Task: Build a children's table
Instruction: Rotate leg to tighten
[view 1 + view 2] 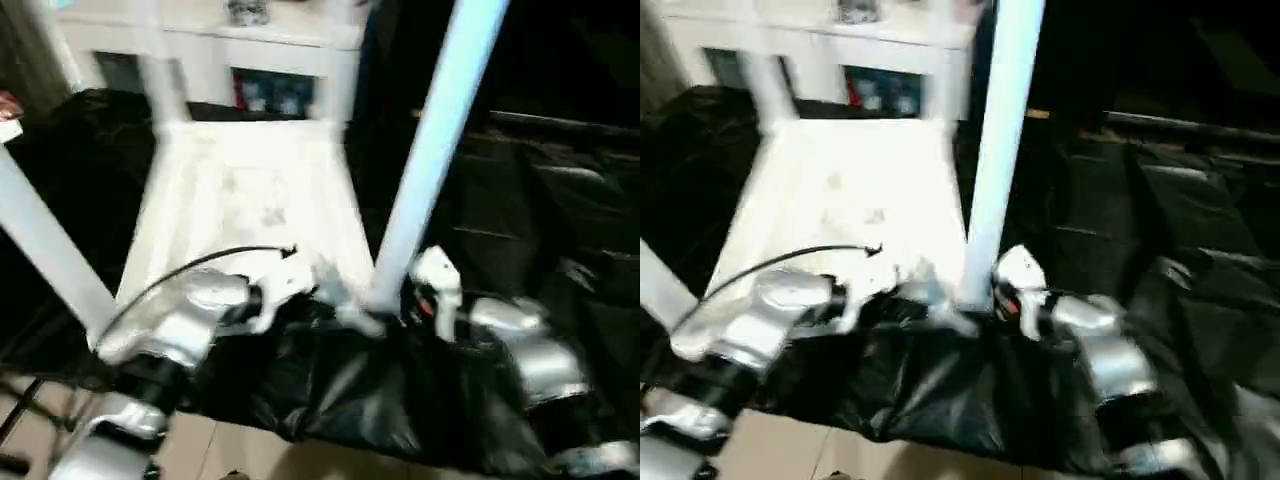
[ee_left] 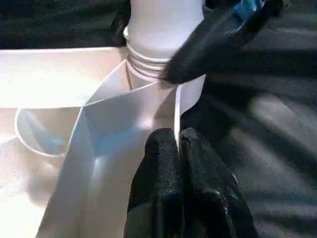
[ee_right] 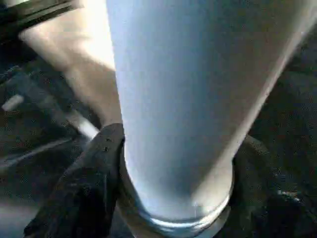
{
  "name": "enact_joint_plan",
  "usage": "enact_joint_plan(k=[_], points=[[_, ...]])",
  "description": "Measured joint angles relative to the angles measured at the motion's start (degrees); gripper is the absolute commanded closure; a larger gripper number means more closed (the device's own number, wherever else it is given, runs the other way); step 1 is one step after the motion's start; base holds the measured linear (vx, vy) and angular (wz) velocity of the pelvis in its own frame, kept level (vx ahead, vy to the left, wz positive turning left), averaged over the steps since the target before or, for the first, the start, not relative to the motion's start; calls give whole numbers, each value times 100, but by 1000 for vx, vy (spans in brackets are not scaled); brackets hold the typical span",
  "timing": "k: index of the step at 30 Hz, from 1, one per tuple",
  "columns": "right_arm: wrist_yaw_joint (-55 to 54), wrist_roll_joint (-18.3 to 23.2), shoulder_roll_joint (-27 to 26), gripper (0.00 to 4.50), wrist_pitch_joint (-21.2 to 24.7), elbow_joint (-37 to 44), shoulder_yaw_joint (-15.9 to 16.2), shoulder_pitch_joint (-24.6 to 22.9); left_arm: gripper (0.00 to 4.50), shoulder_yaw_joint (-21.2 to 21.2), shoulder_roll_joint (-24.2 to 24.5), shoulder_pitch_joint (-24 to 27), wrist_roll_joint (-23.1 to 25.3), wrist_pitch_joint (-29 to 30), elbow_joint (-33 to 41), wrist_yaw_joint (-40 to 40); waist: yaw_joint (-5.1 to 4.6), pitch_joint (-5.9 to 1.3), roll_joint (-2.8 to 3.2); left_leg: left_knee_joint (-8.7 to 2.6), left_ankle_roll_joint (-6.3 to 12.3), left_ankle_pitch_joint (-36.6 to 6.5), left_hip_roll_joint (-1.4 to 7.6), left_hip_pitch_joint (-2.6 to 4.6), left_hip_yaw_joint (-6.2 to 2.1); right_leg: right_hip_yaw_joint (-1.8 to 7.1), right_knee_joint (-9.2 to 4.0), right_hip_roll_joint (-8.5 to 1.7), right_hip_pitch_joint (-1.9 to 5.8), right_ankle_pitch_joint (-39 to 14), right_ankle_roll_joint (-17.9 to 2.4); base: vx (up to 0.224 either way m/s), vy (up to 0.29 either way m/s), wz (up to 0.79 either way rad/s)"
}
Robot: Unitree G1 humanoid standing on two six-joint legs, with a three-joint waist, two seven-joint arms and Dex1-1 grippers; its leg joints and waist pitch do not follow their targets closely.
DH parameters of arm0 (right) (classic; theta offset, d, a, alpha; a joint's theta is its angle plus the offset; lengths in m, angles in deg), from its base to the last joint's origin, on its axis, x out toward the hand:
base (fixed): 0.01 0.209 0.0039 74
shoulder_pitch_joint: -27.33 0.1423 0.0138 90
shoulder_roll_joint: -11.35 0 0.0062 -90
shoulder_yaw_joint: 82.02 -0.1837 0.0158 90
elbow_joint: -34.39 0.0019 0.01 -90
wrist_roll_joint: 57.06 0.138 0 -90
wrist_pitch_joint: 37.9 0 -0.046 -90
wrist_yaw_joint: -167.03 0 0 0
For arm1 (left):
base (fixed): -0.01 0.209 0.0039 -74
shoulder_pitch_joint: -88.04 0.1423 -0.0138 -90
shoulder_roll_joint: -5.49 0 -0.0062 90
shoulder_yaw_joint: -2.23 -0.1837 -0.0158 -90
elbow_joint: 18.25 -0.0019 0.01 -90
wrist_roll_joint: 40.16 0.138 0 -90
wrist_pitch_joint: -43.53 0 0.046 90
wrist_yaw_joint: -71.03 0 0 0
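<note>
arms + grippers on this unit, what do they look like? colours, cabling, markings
Both forearms are rounded silver shells, left forearm and right forearm, with black sections nearer the body. A thin black cable arcs over the left one. White wrist housings; a small red mark near the right wrist. The fingers are black, blunt and matte.

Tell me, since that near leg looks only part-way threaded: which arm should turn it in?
Right. The right gripper already straddles the leg at its base. The left gripper is shut, pinching the tabletop's rib, steadying it.
</note>
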Motion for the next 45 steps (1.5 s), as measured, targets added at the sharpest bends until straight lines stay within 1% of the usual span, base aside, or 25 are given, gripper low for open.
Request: enact_joint_plan(k=[2,4,5,7,8,10,11,13,14,16,17,19,20,22,24,26,30,32,33,34,37,38,39,44,45], points=[[-862,-90,-419,182,11,-78,-196,1,450,13,-196,-63,106,153,-66,425,-70,-1,0,0,0,0,-2,4,-7,-4,-5,0,-3,-1,2,0,0,0],[-1262,-134,-563,182,11,-103,-242,4,450,14,-315,-73,169,253,-69,640,-106,-3,2,0,0,0,-4,4,-13,-7,-18,0,0,-2,3,0,0,0],[-1467,-234,-662,182,-9,-124,-252,18,450,16,-366,-73,223,259,-83,763,-125,-6,3,0,0,0,-4,4,-14,-7,-22,0,1,-2,3,0,0,0],[-1550,-309,-700,182,-68,-158,-252,25,450,18,-381,-73,240,250,-98,830,-137,-12,12,-1,1,-1,-5,2,-17,-11,-43,0,5,-2,3,0,0,0],[-1550,-361,-699,182,-149,-190,-252,24,450,17,-388,-72,257,238,-97,834,-143,-13,15,-2,2,-1,-5,-4,-17,-13,-60,0,5,-2,3,0,0,0],[-1550,-329,-699,182,-144,-190,-252,24,450,16,-388,-66,271,216,-91,799,-146,-16,21,-5,2,-1,-6,-9,-17,-13,-87,0,9,-1,3,0,0,0],[-1520,-256,-691,147,-103,-161,-265,14,450,16,-383,-55,274,214,-68,765,-149,-16,22,-6,3,-1,-9,-11,-15,-8,-91,0,9,-1,2,0,0,0],[-1354,-180,-649,110,-1,-70,-287,-14,450,16,-356,-12,275,202,10,703,-149,-16,22,-6,3,-1,-12,-12,-14,-1,-92,-1,10,1,0,0,0,0],[-1163,-79,-605,110,93,6,-289,-25,450,16,-303,46,257,202,115,629,-148,-16,22,-6,3,-1,-12,-12,-13,0,-90,-1,8,7,-1,0,0,0],[-914,-19,-520,90,148,78,-284,-39,450,14,-244,91,206,203,208,481,-134,-17,25,-12,3,-1,-12,-13,-13,-2,-86,-1,6,31,-9,0,0,0],[-654,6,-386,77,194,168,-226,-69,450,3,-180,124,164,202,288,326,-126,-16,30,-22,3,-1,-12,-13,-12,-2,-85,0,4,46,-12,0,0,0],[-235,40,-190,67,236,275,-96,-73,450,-19,-58,161,83,185,386,54,-94,-15,38,-35,2,-1,-7,-14,-12,-9,-77,2,-1,61,-20,0,0,0],[71,123,-38,67,268,349,7,-73,450,-41,16,174,27,145,419,-134,-63,-15,44,-48,2,-1,-6,-14,-9,-11,-77,3,-1,70,-36,59,-34,8],[455,221,126,67,313,449,64,-73,450,-70,104,176,-31,83,438,-343,-6,-15,55,-60,2,0,-1,-16,-3,-12,-77,5,-6,66,-31,0,0,0],[855,300,387,67,333,497,152,-71,450,-83,183,179,-75,24,450,-549,19,-15,55,-53,1,0,2,-21,0,-12,-78,7,-7,60,-31,0,0,0],[1450,389,697,67,362,610,293,-70,450,-96,361,195,-231,3,499,-892,29,-12,50,-43,2,0,2,-26,4,-9,-81,6,-7,57,-31,0,0,0],[2113,413,958,67,351,669,464,-48,450,-130,523,200,-359,-4,517,-1308,72,-7,38,-37,3,-1,2,-29,8,-7,-84,4,-6,57,-32,0,0,0],[2396,405,1116,67,305,678,621,-11,450,-149,608,200,-412,-23,512,-1517,105,-6,36,-33,3,-1,4,-26,8,-7,-79,4,-5,57,-32,0,0,0],[2484,398,1166,84,288,677,675,3,450,-159,637,199,-424,-39,507,-1588,120,-6,35,-33,3,-1,5,-26,8,-8,-78,4,-5,57,-32,0,0,0],[2534,386,1177,84,274,676,688,3,450,-167,652,199,-434,-51,507,-1622,139,-6,33,-33,3,-1,6,-25,8,-9,-77,4,-5,57,-32,0,0,0],[2588,327,1200,121,162,650,753,23,450,-183,713,177,-460,-107,464,-1738,174,-5,30,-32,2,0,6,-25,8,-8,-74,4,-5,57,-32,0,0,0],[2589,313,1216,130,120,644,787,36,450,-184,726,166,-463,-113,446,-1776,178,-5,29,-31,2,0,6,-25,8,-8,-74,4,-5,58,-32,0,0,0],[2589,291,1219,130,97,644,796,39,450,-184,730,162,-466,-119,436,-1791,179,-5,29,-29,2,0,6,-25,8,-7,-74,4,-4,58,-32,0,0,0],[2589,240,1225,174,70,644,833,48,450,-184,732,132,-468,-126,391,-1844,177,-6,28,-27,2,0,6,-25,9,-7,-72,4,-4,58,-33,0,0,0],[2589,238,1225,174,69,644,841,48,450,-184,732,131,-468,-127,391,-1845,178,-6,28,-27,2,0,6,-25,9,-8,-71,4,-4,58,-33,0,0,0]])
